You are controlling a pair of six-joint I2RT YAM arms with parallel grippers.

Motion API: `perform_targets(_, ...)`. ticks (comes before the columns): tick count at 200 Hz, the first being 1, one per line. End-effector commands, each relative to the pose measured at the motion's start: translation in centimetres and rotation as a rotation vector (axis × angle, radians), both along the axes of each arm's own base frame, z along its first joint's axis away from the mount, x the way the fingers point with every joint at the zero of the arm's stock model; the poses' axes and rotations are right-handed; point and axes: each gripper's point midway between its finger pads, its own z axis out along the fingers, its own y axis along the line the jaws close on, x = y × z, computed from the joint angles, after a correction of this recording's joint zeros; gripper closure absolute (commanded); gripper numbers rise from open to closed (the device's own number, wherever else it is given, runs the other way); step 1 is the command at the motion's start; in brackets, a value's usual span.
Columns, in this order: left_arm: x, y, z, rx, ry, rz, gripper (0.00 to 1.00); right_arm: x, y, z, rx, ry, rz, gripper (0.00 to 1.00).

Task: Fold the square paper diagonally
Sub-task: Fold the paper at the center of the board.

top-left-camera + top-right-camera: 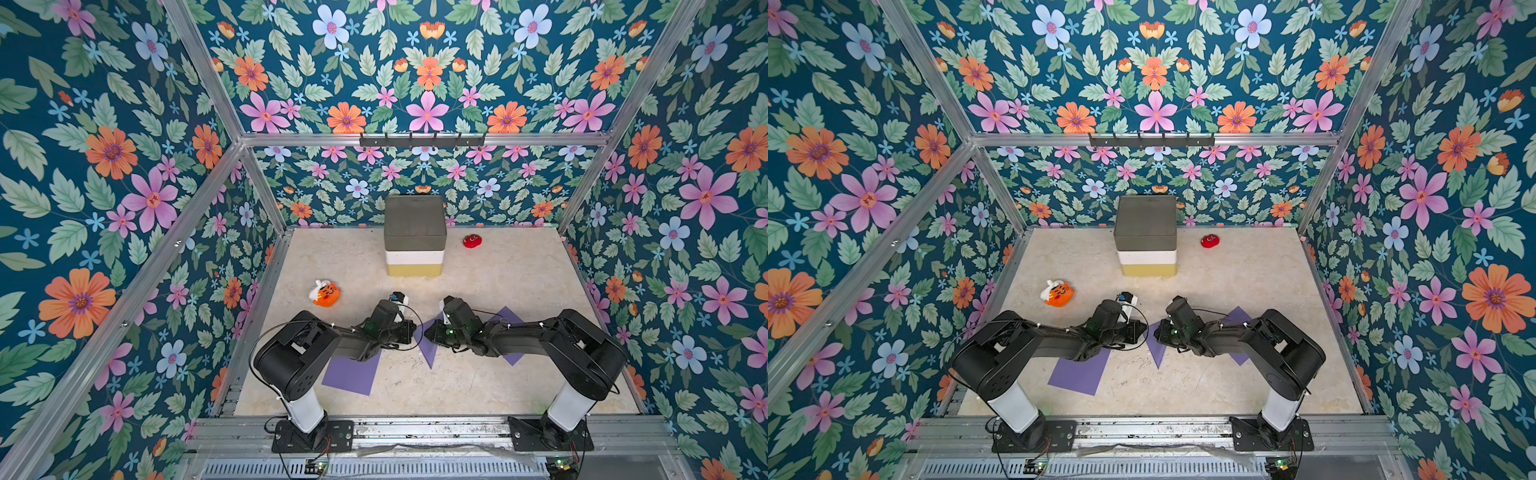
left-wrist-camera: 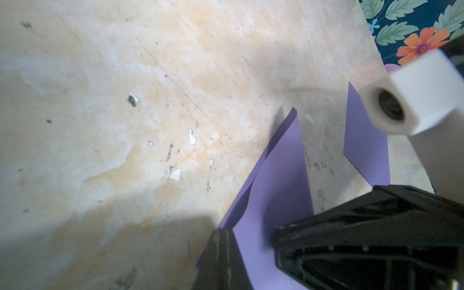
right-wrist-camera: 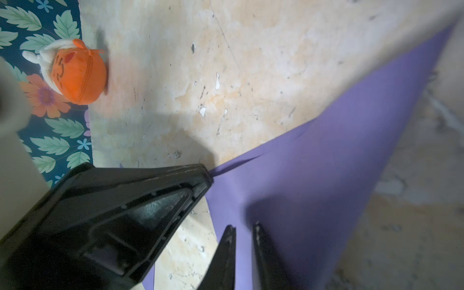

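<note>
paper [image 1: 429,351] tip points toward robot's side; left claw [image 2: 222,241] clamps it, right claw [image 3: 243,241] unclear

Purple paper [image 1: 430,352], orange toy [image 1: 325,294], blue floral walls [image 1: 104,166].

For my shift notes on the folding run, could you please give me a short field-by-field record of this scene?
paper in work: middle purple paper, partly folded, raised off the table
left gripper: jaws shut, pinching that paper's edge
right gripper: jaws narrowly apart with the paper between; grip unclear
other sheets: flat purple sheet under the left arm; second sheet under the right arm
bystanders: orange plush, red plush, stacked bins at the back
fold: not yet pressed flat
</note>
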Motion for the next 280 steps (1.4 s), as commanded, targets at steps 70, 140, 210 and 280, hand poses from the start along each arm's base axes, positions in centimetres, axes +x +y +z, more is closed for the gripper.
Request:
perform_targets(70, -3.1, 6.8, -6.4, 0.359, 0.181, 0.109, 1.00, -2.1, -5.2, -3.1, -0.170, 0.080, -0.087, 0.82)
perform_targets(140, -3.4, 5.9, -6.3, 0.340, 0.180, 0.073, 1.00, -1.1, -6.0, 0.4, -0.095, 0.025, -0.115, 0.81)
perform_targets(210, -3.7, 5.7, -6.4, 0.342, 0.182, 0.058, 1.00, 1.5, -3.5, 5.4, 0.142, -0.061, -0.086, 0.73)
perform_targets(280, -3.7, 5.5, -6.2, 0.339, 0.180, 0.054, 1.00, 3.8, -2.2, 4.0, 0.146, -0.041, -0.078, 0.81)
